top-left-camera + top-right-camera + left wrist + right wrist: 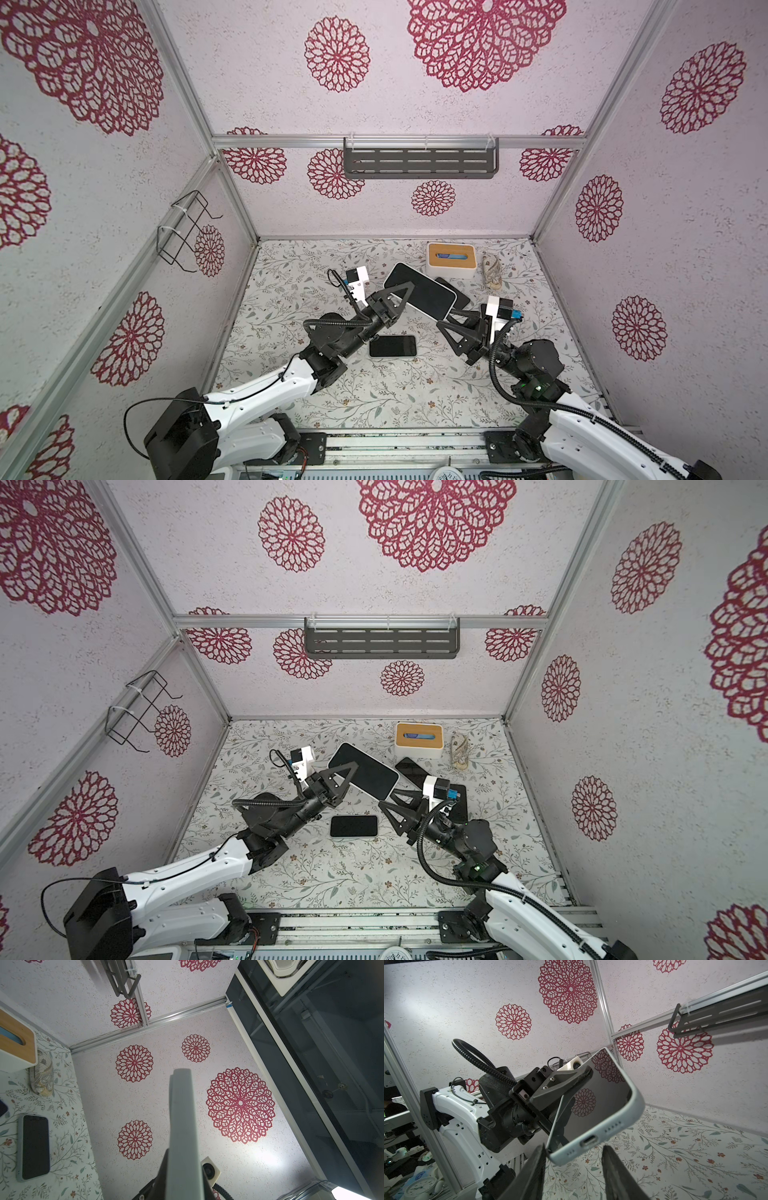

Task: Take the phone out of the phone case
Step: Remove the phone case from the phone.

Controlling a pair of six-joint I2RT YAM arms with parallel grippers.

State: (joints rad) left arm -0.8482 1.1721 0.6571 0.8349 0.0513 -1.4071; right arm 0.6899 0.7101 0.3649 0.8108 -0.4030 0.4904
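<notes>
A phone [419,291] [365,771] with a dark screen sits in a pale blue-grey phone case [612,1128] and is held tilted above the table. My left gripper [401,293] [347,771] is shut on its long side, one finger across the screen [571,1080]. In the left wrist view the case's edge [182,1126] fills the middle. My right gripper [446,318] [388,798] [573,1159] stands open at the case's port end. That end's lower corner lies against one of its fingers [537,1167]. The other finger is clear of the case.
A second cased phone [392,346] [34,1147] lies flat on the floral table. A dark phone [453,291] lies behind the held one. A wood-topped tissue box [451,259] and a bundled cloth [491,272] sit at the back. A grey shelf [419,160] and a wire basket [183,232] hang on the walls.
</notes>
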